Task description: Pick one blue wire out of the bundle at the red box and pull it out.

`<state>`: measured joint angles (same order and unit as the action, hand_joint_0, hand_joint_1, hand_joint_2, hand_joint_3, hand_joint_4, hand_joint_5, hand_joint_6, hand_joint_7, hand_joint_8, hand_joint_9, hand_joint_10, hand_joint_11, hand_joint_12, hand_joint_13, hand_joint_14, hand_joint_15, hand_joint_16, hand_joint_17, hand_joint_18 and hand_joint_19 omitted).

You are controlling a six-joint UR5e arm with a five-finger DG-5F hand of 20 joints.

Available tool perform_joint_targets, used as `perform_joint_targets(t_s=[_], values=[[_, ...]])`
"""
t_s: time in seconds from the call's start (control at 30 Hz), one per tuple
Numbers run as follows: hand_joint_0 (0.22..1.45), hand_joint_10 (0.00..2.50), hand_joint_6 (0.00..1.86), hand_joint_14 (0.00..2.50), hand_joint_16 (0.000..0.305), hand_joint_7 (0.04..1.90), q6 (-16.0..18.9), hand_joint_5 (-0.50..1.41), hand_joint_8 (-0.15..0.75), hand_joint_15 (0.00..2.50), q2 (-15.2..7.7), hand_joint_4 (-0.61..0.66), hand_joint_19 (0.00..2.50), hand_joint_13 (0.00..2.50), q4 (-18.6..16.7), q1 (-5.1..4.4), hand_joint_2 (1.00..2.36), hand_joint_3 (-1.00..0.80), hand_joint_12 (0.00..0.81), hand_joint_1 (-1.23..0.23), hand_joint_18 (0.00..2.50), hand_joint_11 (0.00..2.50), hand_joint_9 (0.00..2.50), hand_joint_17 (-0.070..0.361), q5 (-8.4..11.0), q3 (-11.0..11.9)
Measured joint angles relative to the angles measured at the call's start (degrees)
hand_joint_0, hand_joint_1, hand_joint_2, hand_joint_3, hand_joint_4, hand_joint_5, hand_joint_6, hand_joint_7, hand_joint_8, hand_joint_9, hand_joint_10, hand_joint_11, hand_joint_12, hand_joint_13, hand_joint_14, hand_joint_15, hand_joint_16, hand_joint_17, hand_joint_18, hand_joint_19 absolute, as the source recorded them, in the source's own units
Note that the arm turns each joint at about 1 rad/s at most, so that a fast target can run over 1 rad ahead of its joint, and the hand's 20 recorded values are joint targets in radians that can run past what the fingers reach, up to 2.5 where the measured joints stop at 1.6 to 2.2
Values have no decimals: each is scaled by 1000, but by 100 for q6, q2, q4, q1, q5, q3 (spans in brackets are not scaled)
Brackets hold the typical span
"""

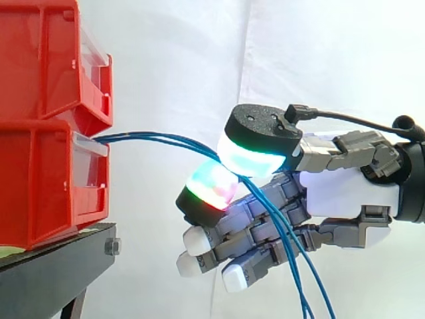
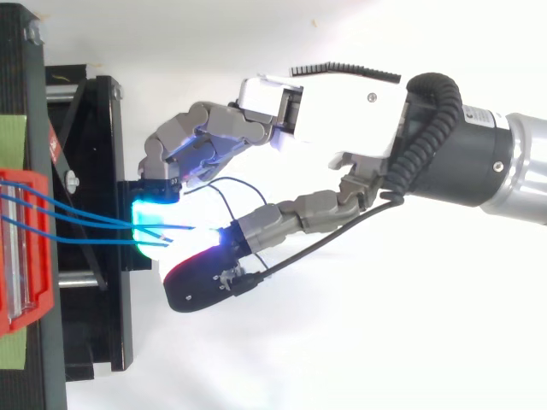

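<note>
Several thin blue wires [image 1: 153, 138] leave the top of the lower red box [image 1: 40, 186] and arch to the right. They run between two glowing pads of my hand [image 1: 345, 193]: a green-cyan pad [image 1: 255, 156] above and a red-green pad [image 1: 212, 186] below. Both pads close on the bundle. I cannot tell how many wires sit in the pinch. Past the pads the wires hang down in front of the curled fingers [image 1: 252, 232]. From above, three wires [image 2: 85, 213] converge from the red box [image 2: 26, 256] into the pads of the hand [image 2: 342, 111].
A second red bin [image 1: 40, 60] is stacked on the lower one. Both rest on a black stand [image 1: 53, 272] whose frame [image 2: 94, 171] ends short of the pads. A white curtain hangs behind.
</note>
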<state>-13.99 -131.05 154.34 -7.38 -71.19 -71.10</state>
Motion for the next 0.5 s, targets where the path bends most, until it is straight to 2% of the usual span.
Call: perform_joint_targets(t_s=[0.2,0.33,0.4,0.5], values=[[640,14,842,5,59,940,8,-209,363,170,0,298,438,524,5,0,1011,-347,445,-694,641,484,720,132,0,0],[625,11,791,6,59,1013,9,-187,371,170,0,301,450,514,1,0,1012,-332,446,-659,628,479,735,132,0,0],[625,14,791,6,59,1021,9,-185,372,169,0,295,443,515,3,0,1014,-304,447,-663,629,484,736,132,0,0],[667,12,804,5,59,977,14,-189,367,155,7,276,405,529,3,0,1014,-300,449,-760,653,499,725,132,0,0]])
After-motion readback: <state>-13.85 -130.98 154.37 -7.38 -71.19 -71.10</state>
